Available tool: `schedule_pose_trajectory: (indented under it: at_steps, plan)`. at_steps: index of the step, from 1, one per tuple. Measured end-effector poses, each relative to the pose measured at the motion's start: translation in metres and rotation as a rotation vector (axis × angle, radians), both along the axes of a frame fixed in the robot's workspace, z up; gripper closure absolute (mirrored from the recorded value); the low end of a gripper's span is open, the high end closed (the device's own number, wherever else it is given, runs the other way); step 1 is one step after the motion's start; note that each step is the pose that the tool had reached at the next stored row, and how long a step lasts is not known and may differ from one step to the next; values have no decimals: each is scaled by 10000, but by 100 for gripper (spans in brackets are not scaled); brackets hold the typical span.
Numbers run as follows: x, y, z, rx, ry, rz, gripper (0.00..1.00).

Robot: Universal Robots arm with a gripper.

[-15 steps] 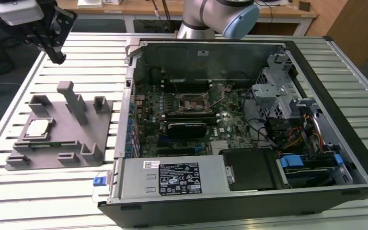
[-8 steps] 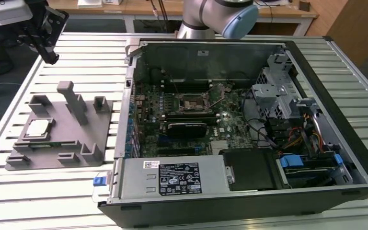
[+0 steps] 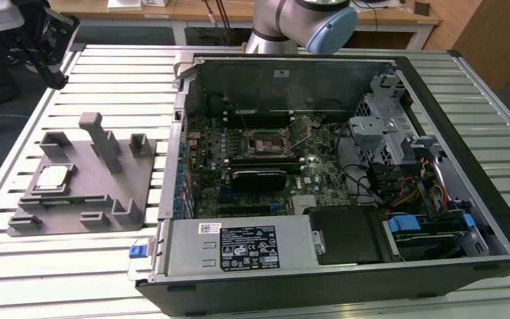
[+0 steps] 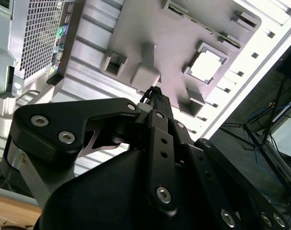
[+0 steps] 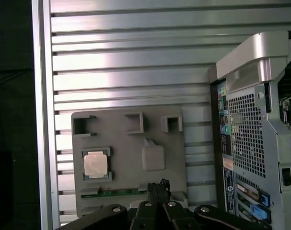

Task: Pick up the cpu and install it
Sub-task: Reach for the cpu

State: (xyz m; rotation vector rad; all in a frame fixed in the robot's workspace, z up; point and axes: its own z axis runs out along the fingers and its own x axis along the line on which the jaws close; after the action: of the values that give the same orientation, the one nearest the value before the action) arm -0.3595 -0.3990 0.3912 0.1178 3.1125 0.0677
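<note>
Small flat square silver-topped cpu sitting in a pocket of the grey plastic fixture plate, beside the open black computer case. Black gripper pinched closed on nothing, above the plate's edge, clear of the chip.

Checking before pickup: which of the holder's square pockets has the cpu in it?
The framed one where the silver cpu lies flat; in the first wrist view the gray holder's three other square pockets are bare.

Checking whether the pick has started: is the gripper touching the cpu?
Apart. In the first wrist view the gripper sits clear of the cpu, with bare grey fixture between them.
</note>
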Motion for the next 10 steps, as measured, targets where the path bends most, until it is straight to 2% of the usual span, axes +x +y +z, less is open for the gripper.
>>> schedule_pose_trajectory:
  at_steps: [10]
  plan:
    - [-226, 0, -3, -1, 2, -1, 89]
